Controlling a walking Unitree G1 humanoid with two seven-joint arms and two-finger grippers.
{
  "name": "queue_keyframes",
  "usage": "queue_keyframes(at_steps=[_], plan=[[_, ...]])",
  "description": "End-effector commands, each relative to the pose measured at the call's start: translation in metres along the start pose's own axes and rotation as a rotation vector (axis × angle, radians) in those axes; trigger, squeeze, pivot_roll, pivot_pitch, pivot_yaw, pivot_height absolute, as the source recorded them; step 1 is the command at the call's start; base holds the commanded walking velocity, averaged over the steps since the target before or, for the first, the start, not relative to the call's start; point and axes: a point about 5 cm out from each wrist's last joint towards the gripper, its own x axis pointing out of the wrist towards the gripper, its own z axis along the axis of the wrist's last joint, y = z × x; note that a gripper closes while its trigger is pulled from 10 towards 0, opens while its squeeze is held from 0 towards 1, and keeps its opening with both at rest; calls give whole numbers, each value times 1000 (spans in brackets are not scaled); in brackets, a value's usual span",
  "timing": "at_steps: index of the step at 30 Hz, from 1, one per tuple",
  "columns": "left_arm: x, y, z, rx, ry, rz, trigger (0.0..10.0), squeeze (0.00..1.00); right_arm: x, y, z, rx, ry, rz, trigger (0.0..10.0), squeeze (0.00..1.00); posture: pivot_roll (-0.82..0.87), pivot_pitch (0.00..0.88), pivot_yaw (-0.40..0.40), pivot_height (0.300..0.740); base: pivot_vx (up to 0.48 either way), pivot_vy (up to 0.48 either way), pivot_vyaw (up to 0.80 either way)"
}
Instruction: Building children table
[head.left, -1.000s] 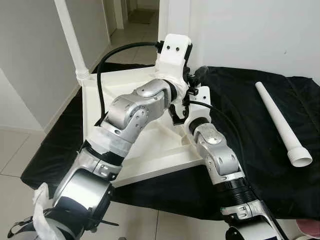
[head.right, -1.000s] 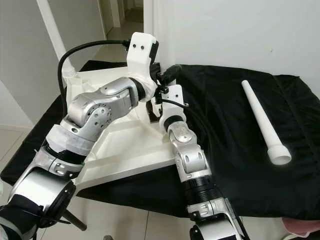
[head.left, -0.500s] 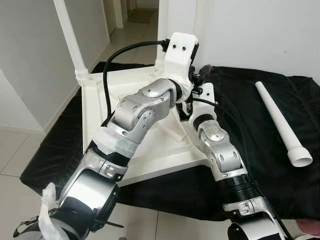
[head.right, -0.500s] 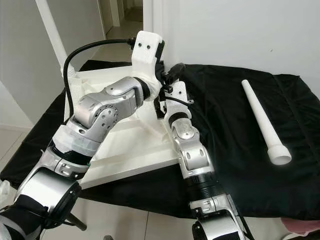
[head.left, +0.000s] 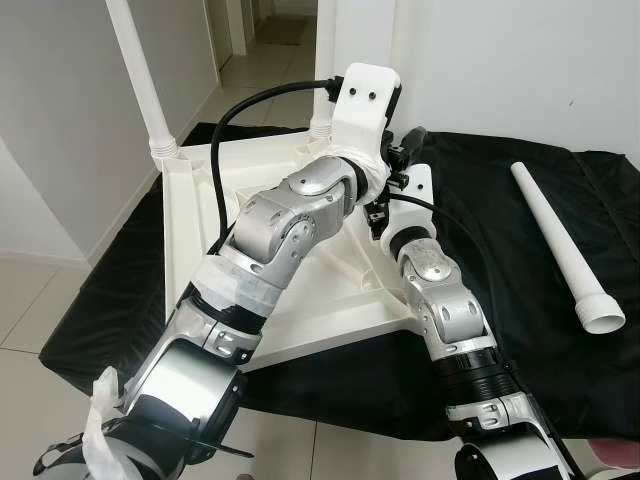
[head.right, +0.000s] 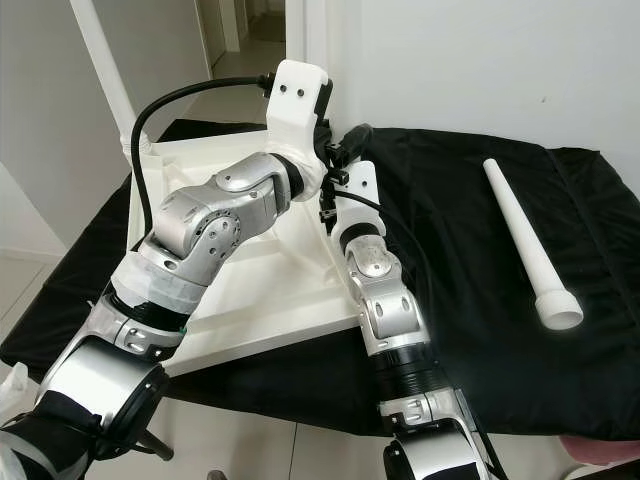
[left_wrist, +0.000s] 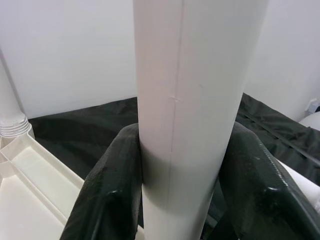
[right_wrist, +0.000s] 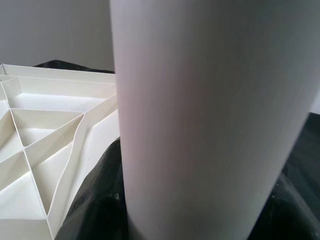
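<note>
A white-walled room with a pale tiled floor holds a black cloth (head.left: 500, 260) spread low. On the cloth lies the tabletop (head.left: 300, 300), upside down, its ribbed underside showing. One leg (head.left: 140, 75) stands upright in the tabletop's far left corner. A second leg (head.left: 326, 60) rises at the far right corner, and both arms meet nearer, around a third leg at the tabletop's right side. A fourth leg (head.left: 562, 245) lies loose on the cloth, well to the right of the tabletop.

The left gripper (left_wrist: 175, 200) is clenched around the third leg, a black finger pressed to each side of the white tube. The right gripper (right_wrist: 150, 220) sits against the same leg; its fingers show on both sides of the tube, but whether it grips I cannot tell.

The step in hand looks like seating this leg in its corner socket. Next it likely needs pressing or twisting home while kept upright, then a release and a reach for the loose leg. No writing or brand is legible.
</note>
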Motion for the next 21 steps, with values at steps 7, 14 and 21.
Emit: queue_keyframes(at_steps=[7,14,21], plan=[[0,-6,2,-6,-10,-87,10000,1000,2,1,1,45,11,-21,10000,0,-65,22,47,740,0,0,0],[-2,-9,6,-10,-30,-111,10000,0,2,1,0,74,17,-29,10000,0,-61,19,48,740,0,0,0],[-9,-17,20,-49,-131,-182,10000,0,2,-1,-1,104,27,-51,10000,0,-60,20,52,740,0,0,0]])
